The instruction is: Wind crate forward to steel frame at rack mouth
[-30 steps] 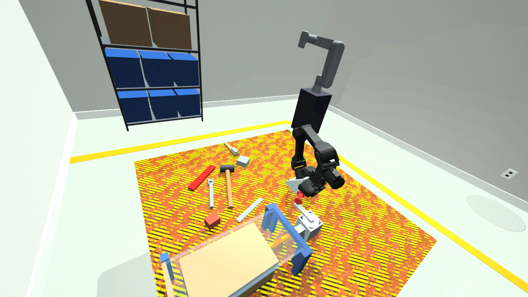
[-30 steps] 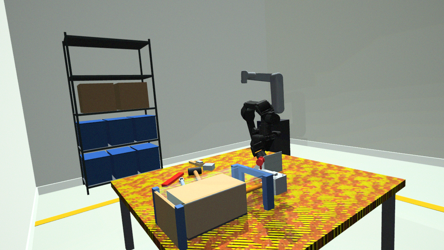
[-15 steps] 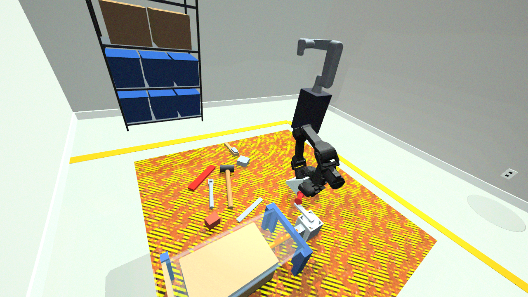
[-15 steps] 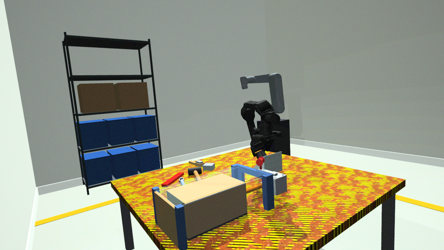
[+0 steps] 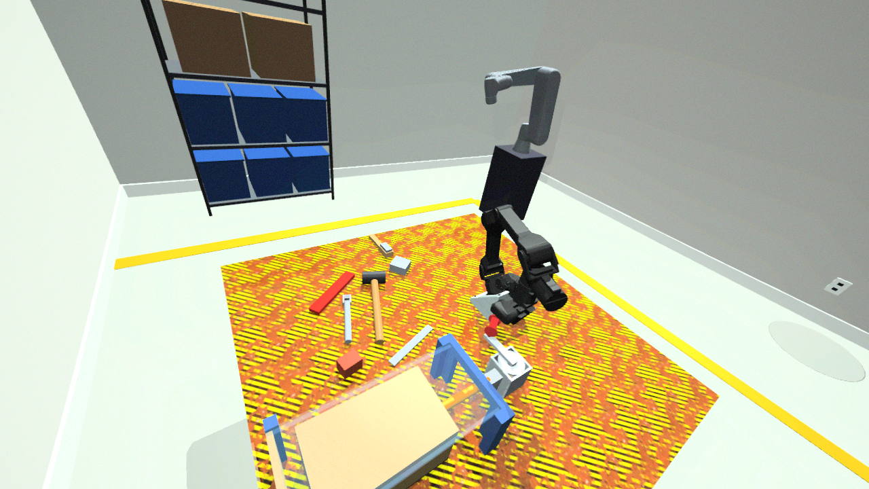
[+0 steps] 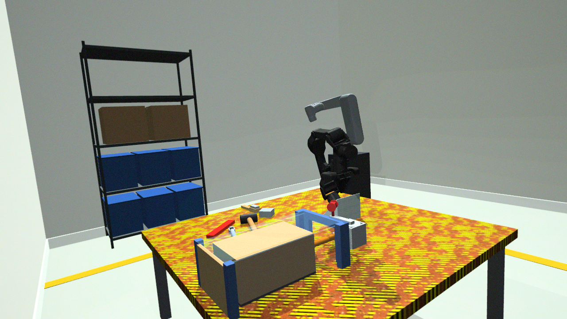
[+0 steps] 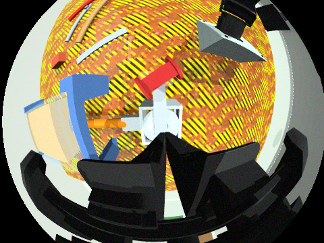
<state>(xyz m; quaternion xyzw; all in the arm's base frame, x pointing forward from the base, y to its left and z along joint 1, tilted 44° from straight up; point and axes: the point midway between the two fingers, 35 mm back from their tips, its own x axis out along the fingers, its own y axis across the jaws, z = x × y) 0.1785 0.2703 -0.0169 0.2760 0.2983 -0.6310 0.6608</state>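
My gripper (image 5: 509, 311) (image 7: 164, 136) is shut and empty above the winch (image 5: 517, 378) (image 6: 359, 237) (image 7: 173, 126). The winch handle's pale crank arm (image 5: 500, 350) (image 7: 159, 99) lies across the winch top; its red grip (image 5: 491, 326) (image 6: 332, 205) (image 7: 160, 78) sticks out beyond the fingertips in the wrist view, not between them. The square key is hidden. The tan crate (image 5: 376, 419) (image 6: 273, 258) (image 7: 42, 129) sits flat in the clear-panelled cubby. An orange strap (image 5: 459, 397) (image 6: 324, 239) (image 7: 104, 123) spans a gap from its front to the blue mouth frame (image 5: 477, 375) (image 6: 342, 251) (image 7: 77, 115).
A grey angled plate (image 5: 484, 302) (image 6: 348, 206) (image 7: 219, 42) stands behind the winch by the arm. A mallet (image 5: 377, 310) (image 6: 248, 218), red bar (image 5: 332, 293) (image 6: 220, 228), wrench (image 5: 347, 322), pale strip (image 5: 411, 345) (image 7: 101, 44) and red block (image 5: 349, 363) (image 7: 59, 60) lie beside the cubby.
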